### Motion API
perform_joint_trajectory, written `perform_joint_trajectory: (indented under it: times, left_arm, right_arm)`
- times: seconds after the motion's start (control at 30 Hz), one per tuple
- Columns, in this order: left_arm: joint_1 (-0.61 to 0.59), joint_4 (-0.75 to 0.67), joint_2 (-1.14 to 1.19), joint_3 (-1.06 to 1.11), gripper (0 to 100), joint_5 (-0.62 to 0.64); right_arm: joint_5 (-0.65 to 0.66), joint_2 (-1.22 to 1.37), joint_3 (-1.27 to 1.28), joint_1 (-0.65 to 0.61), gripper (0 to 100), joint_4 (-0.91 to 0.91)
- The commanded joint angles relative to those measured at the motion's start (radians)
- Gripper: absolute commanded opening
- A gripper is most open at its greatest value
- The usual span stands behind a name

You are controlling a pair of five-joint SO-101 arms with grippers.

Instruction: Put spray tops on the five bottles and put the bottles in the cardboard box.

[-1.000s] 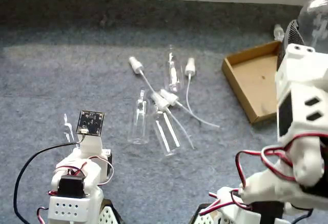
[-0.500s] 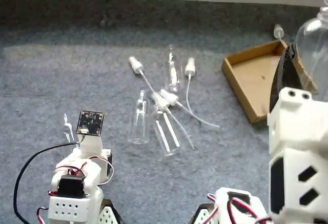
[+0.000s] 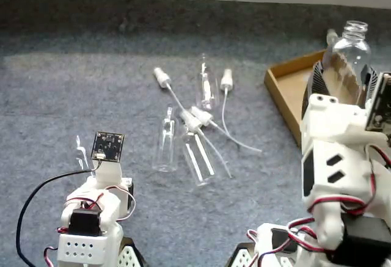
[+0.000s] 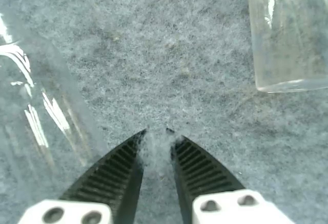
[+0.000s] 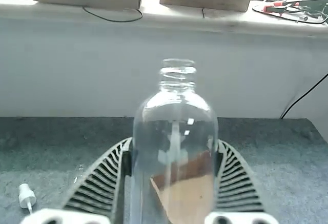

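My right gripper (image 5: 173, 143) is shut on a clear bottle (image 5: 174, 131) with no top on its neck. It holds that bottle (image 3: 346, 56) upright above the cardboard box (image 3: 293, 105) at the right. Three more clear bottles (image 3: 165, 140) (image 3: 197, 154) (image 3: 206, 87) lie mid-table among several white spray tops (image 3: 162, 76) (image 3: 226, 79) (image 3: 201, 115) with long tubes. My left gripper (image 4: 156, 131) is low over the carpet, shut on nothing. A clear bottle (image 4: 31, 106) lies beside it, and another bottle's base (image 4: 287, 34) is farther off.
Grey carpet (image 3: 73, 90) covers the table, open at the far left. One more spray top (image 3: 332, 36) lies behind the box. The left arm's base (image 3: 91, 224) stands at the near edge, with a small clear bottle (image 3: 81, 151) next to its wrist.
The right arm has swung left with the bottle, bringing it from the view's right edge to over the cardboard box. The left arm has kept still.
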Motion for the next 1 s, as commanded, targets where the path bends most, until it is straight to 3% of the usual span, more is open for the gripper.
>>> perform_joint_trajectory:
  times: [0.0,0.13,0.33,0.73,0.97]
  left_arm:
    - [0.007,0.006,-0.007,0.022,1,-0.009]
    - [0.007,0.006,-0.007,0.022,1,-0.009]
    - [0.007,0.006,-0.007,0.022,1,-0.009]
    - [0.007,0.006,-0.007,0.022,1,-0.009]
    - [0.007,0.006,-0.007,0.022,1,-0.009]
  right_arm:
    - [0.012,-0.079,0.314,0.001,9.5,-0.332]
    - [0.038,-0.097,0.567,0.001,9.5,-0.549]
    - [0.095,-0.051,0.731,0.001,9.4,-0.839]
    - [0.094,0.441,0.743,0.054,9.1,-1.346]
    - [0.094,0.619,0.742,0.047,9.1,-1.468]
